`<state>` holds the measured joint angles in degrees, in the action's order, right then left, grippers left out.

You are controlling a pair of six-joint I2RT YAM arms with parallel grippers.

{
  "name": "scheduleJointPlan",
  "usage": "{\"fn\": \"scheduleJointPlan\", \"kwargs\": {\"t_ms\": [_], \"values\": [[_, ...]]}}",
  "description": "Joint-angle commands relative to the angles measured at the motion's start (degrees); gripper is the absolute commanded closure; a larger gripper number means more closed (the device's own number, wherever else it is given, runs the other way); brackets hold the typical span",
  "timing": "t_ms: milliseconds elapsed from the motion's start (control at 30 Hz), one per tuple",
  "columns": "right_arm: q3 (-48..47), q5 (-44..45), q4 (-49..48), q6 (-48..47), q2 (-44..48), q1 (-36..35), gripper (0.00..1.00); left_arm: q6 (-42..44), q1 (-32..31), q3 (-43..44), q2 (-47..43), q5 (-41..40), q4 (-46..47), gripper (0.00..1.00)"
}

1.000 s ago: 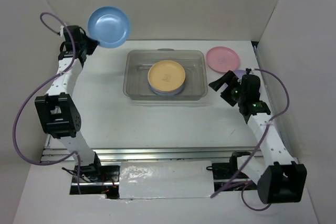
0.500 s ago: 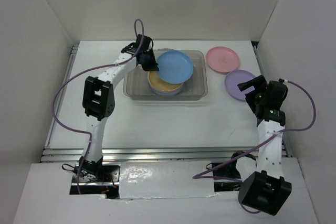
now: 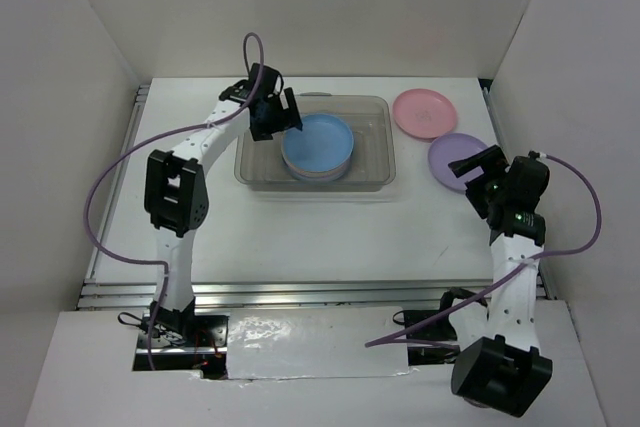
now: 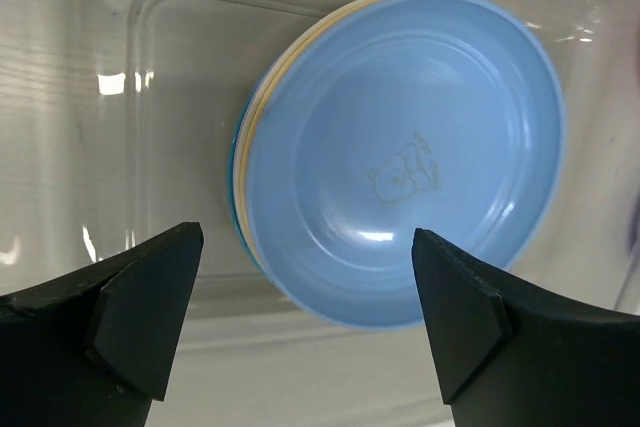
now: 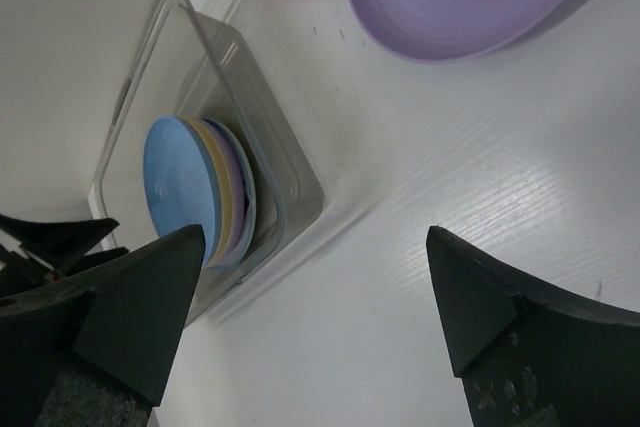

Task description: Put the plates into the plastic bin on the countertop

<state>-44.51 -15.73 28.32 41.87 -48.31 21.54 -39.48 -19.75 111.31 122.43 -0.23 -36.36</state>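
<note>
The blue plate lies stacked in the plastic bin at centre under spread, empty left fingers (drop-off seemingly done); next, the right fingers, also spread, should pinch the purple plate at right.

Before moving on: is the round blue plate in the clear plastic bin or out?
In: the blue plate lies flat atop the stack inside the bin; left gripper open.
</note>
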Motion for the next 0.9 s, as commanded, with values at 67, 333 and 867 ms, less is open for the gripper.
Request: {"fn": "scheduleJointPlan", "kwargs": {"t_ms": [67, 333, 867], "values": [[-2.86, 2.97, -0.45, -0.38, -1.86, 0.34, 0.00, -0.77, -0.64, -1.26, -10.18, -5.99, -0.20, 0.01], [-3.65, 15.55, -2.20, 4.01, -16.71, 2.01, 0.00, 3.53, -2.93, -9.69, -30.48, -14.36, -4.86, 0.01], [-12.09, 19.86, -7.31, 10.42, -43.70, 2.45, 0.00, 15.58, 10.78, -36.94, -54.31, -3.28, -8.29, 0.01]]}}
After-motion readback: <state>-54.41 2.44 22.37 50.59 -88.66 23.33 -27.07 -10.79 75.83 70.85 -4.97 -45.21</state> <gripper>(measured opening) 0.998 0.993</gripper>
